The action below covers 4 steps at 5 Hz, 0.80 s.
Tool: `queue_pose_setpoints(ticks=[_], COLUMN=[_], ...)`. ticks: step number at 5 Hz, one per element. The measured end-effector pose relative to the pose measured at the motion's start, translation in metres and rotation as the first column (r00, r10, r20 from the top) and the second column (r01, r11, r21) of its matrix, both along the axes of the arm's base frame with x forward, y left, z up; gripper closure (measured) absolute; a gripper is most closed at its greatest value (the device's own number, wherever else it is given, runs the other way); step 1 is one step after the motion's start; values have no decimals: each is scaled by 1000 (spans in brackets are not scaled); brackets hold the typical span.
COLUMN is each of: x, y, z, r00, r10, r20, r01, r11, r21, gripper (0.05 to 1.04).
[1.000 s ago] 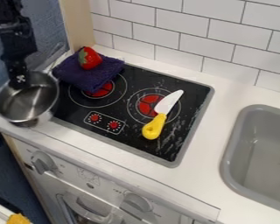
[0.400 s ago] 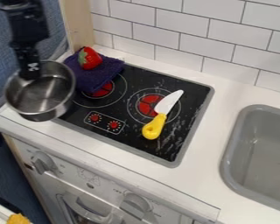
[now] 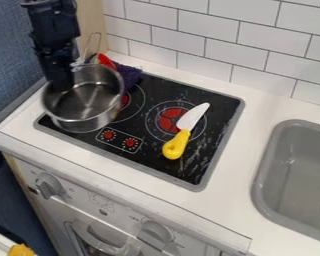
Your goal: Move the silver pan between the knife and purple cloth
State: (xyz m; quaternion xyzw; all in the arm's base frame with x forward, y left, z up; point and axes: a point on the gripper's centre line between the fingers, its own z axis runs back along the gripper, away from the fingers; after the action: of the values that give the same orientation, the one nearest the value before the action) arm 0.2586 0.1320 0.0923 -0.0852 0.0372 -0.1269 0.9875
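My gripper [image 3: 64,82] hangs at the upper left with its tip at the left wall of the silver pan [image 3: 86,102], which moves along with it. The pan is over the left part of the black stove, its wire handle pointing up and back. Partly behind the pan lies the purple cloth [image 3: 130,74] with a strawberry [image 3: 106,61] on it. The knife [image 3: 183,131], with white blade and yellow handle, lies on the right burner. How the fingers stand at the pan wall is hidden.
The stove [image 3: 213,145] is set in the white counter [image 3: 233,200]. A grey sink [image 3: 263,175] is at the right. White wall tiles [image 3: 203,45] stand behind, and a wooden post [image 3: 89,25] rises at the back left.
The gripper and the pan have moved right together, from the counter's left edge to over the stove. The pan now covers part of the cloth and strawberry from view.
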Motion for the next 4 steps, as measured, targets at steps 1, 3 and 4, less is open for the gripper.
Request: queue_pose_setpoints(ticks=[1,3,4], x=[-4,8,11], y=[-16,-19,-18], z=[-2,-5,-20], r00=[970,713,540], r10=[238,687,829], r20=[-53,-141,-149], r01=[-241,-700,-842], r11=[968,709,532], r21=[-76,-90,-90], gripper=[1000,1000,1000])
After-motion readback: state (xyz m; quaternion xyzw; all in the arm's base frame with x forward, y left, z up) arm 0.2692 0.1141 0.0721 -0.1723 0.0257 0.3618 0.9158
